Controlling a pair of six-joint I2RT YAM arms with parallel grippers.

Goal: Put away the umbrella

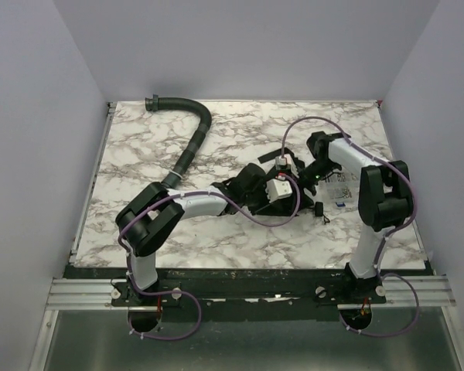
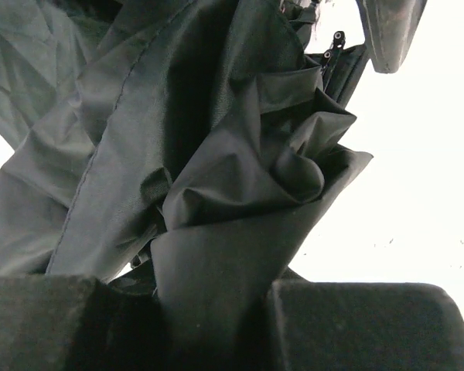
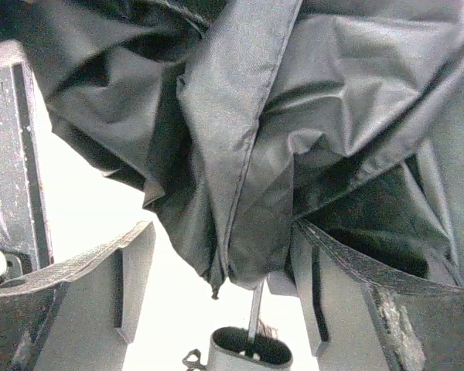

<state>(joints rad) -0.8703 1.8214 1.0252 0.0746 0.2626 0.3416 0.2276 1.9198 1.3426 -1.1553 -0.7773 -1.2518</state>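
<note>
The black crumpled fabric umbrella [image 1: 251, 189] sits bunched between both grippers. The left gripper [image 2: 216, 309] pinches one fold. The right gripper [image 3: 224, 247] has its jaws spread, with cloth hanging between them. If I pull now, that thin fold could slip out or rip.

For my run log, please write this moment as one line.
left tool: shut on umbrella fabric | right tool: open, fabric hanging between | umbrella: bunched between both tools

No readable text; small printed label [image 1: 340, 191] too blurred.
</note>
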